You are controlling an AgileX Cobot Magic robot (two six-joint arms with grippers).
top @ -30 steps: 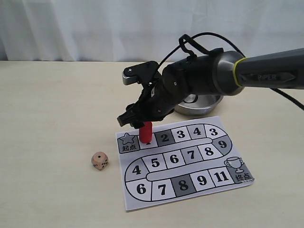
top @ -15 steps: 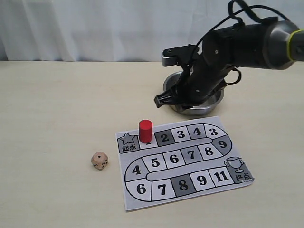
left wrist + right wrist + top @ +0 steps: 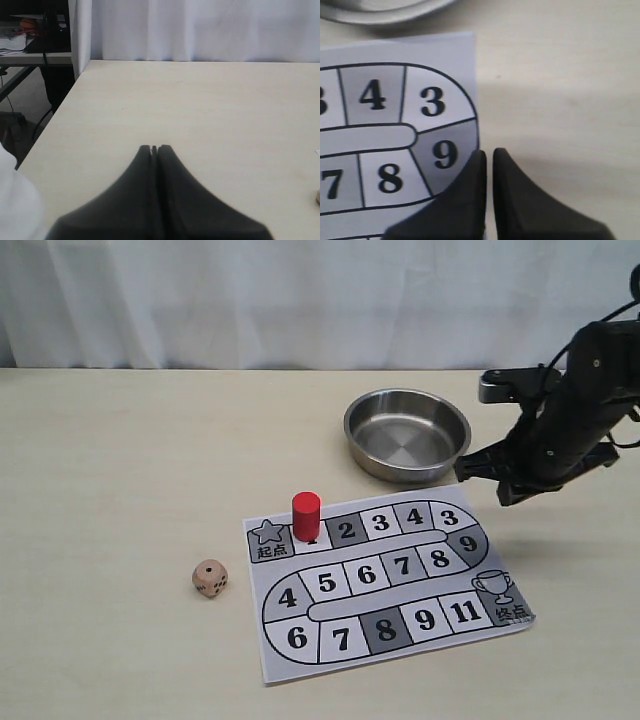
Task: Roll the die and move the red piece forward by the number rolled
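R gripper [image 3: 488,151]: jaws nearly closed, only a thin slit between the tips, nothing in them. In the wrist view the tips hang over the edge of sq. 9, at the board sheet's [image 3: 300,665] side margin. In the exterior view it hovers above the sheet's far right corner, just beside the steel bowl [image 3: 355,445].

L gripper [image 3: 154,148]: jaws pressed together, empty, over bare table [image 3: 120,460]. The table's edge is visible off to one side in its wrist view.

Open room: wide bare tabletop left of the sheet and behind it up to the curtain [image 3: 250,300]. Bare strip also right of the sheet, under the R arm.

Red piece [image 3: 306,517]: well apart from the R gripper, across the sheet's far row, on sq. 1 just beside the star sq. It stands upright, long axis vertical, flat end up.

Die [image 3: 210,578]: on the table just off the sheet's left edge, nearer the camera than the red piece and well apart from both grippers. Sits flat, turned a bit askew to the sheet's edge. Top face looks like a single pip; side pips too small to count.
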